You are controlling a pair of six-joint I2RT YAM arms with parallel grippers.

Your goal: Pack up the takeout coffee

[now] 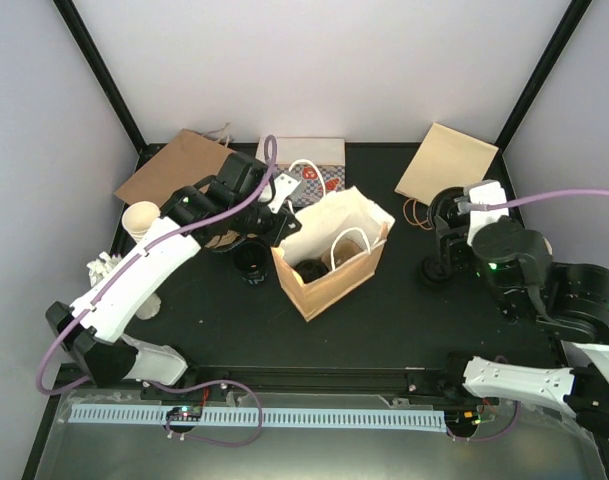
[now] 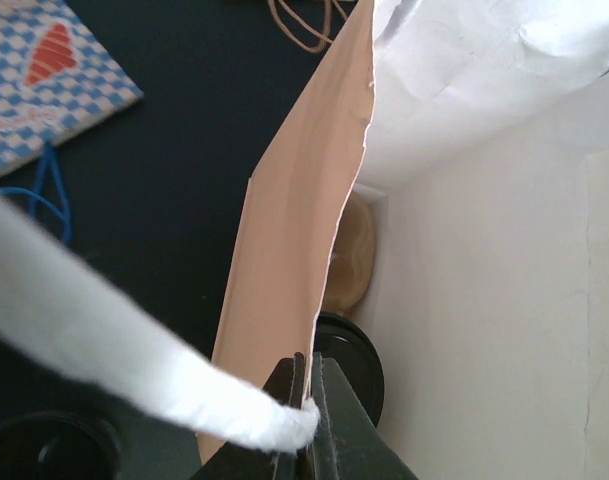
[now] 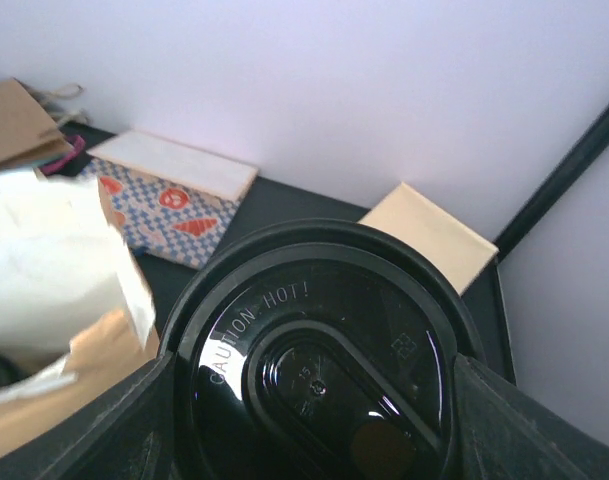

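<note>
A brown paper bag (image 1: 336, 268) with a white lining stands open mid-table. My left gripper (image 1: 282, 218) is shut on its left rim, next to the white rope handle (image 2: 104, 340); in the left wrist view the jaws (image 2: 312, 385) pinch the bag wall (image 2: 284, 260). One black lidded coffee cup (image 2: 362, 365) sits inside the bag (image 1: 312, 270). Another black cup (image 1: 252, 262) stands on the table just left of the bag. My right gripper (image 1: 442, 248) is shut on a third black cup with a "CAUTION HOT!" lid (image 3: 319, 350), to the right of the bag.
Flat brown paper bags lie at the back left (image 1: 179, 165) and back right (image 1: 446, 160). A blue-checked bag (image 1: 314, 175) lies behind the open bag. Stacked white paper cups (image 1: 142, 220) stand at the left edge. Black frame posts stand at the back corners.
</note>
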